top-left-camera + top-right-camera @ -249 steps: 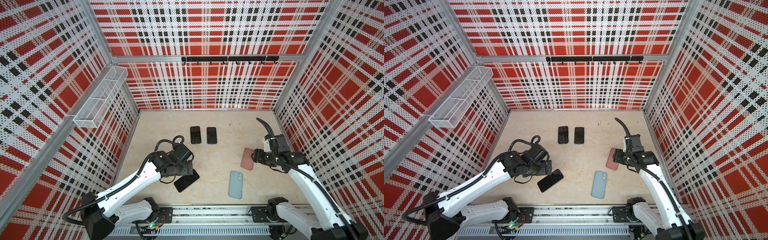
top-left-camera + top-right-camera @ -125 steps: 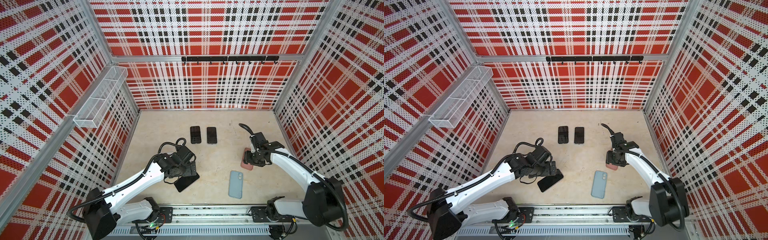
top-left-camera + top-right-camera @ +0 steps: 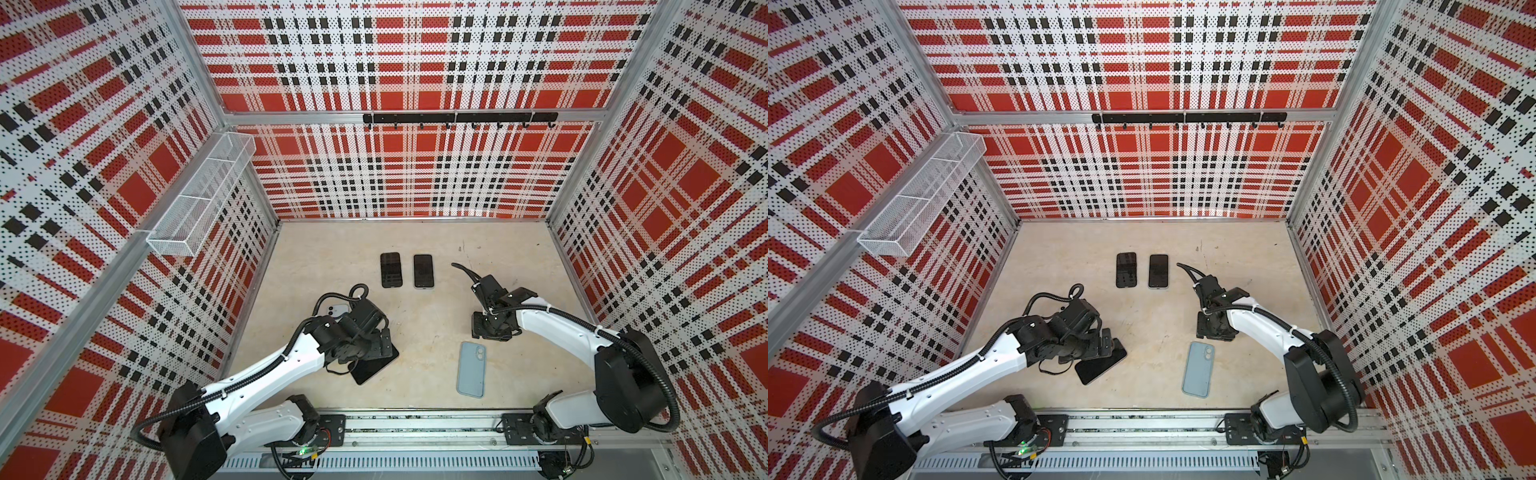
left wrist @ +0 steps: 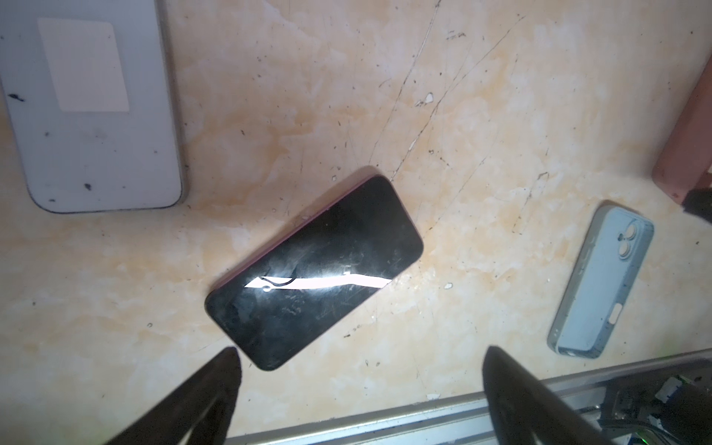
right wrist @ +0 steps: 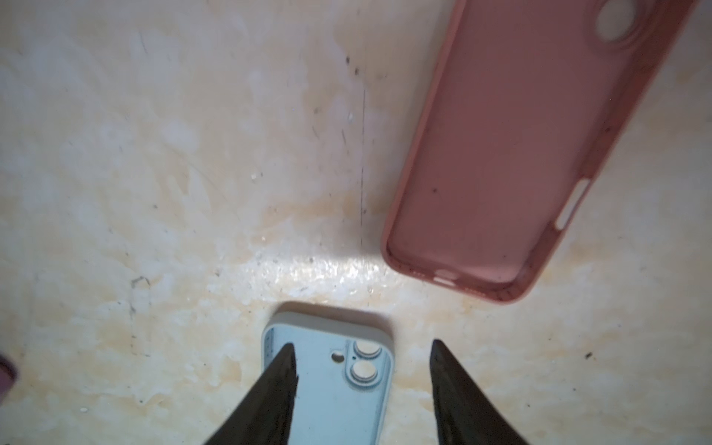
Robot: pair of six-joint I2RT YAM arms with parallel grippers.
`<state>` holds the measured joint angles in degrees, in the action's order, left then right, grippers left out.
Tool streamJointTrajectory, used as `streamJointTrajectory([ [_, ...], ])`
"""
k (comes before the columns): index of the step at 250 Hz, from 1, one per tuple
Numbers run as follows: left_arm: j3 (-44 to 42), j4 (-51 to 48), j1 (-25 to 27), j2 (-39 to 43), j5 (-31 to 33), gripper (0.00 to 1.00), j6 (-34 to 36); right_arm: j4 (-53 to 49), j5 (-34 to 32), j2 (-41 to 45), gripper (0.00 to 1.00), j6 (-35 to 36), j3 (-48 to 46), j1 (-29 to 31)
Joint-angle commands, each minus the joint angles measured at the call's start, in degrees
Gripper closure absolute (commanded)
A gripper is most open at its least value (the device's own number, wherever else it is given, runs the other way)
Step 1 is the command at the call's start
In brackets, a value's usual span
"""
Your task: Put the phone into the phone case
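Nearest of all, a dark phone (image 3: 372, 368) lies slantwise and screen up on the near left of the table (image 3: 415, 232). The left wrist view shows a pinkish edge along it. Over the last second the left gripper (image 4: 358, 350) has eased nearer, and in both top views its black head now covers the phone's far end. Its fingers (image 4: 215, 385) are spread wide with nothing in them, and the phone lies beyond the tips, not between them.

To the right, at about the same depth, a blue case (image 3: 471, 370) lies where it lay before.

Just beyond it is the bigger change. The right arm has swung in from the right wall, and the right gripper (image 5: 362, 343) now points down over the spot where the pink case (image 5: 520, 154) was in plain sight. In both top views the case is hidden beneath it. The right wrist view shows the case hollow side up, beside the fingers rather than between them. The jaws stand partly open, narrower than a moment ago, and they hold nothing.

Farther left, a pale phone (image 3: 336, 309), or perhaps a case, shows past the left arm. Farthest lie the far left phone (image 3: 391, 270) and the far right phone (image 3: 423, 271), side by side and unmoved.

Each arm seems to have moved in over its half of a matching pair. Picking up looks next, and nothing is fitted yet.
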<state>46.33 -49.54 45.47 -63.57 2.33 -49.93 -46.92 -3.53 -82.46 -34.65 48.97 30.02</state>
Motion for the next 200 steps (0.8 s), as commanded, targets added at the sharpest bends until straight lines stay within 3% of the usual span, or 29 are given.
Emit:
streamJointTrajectory([
  [1, 0.2, 1.5, 0.4, -0.3, 0.3, 0.01, -0.8, -0.3, -2.8, 1.0, 0.44, -5.1, -2.8, 2.6],
  [56, -1.3, 1.6, 0.4, 1.5, 0.7, 0.01, -1.1, -0.5, -3.2, 4.7, 0.46, -9.1, -7.6, 5.6],
  [126, -1.7, 2.0, 0.4, 1.6, 0.8, 0.01, -1.0, 3.2, -0.4, 5.4, 0.60, -11.8, -11.7, 8.2],
  [149, -1.6, 2.0, 0.3, 1.3, 1.0, 0.01, -1.0, 3.6, -0.5, 4.4, 0.66, -12.1, -11.5, 8.9],
  [200, -1.4, 2.0, 0.2, 1.2, 1.0, 0.00, -1.0, 5.1, -0.2, 3.1, 0.91, -12.1, -10.5, 9.2],
])
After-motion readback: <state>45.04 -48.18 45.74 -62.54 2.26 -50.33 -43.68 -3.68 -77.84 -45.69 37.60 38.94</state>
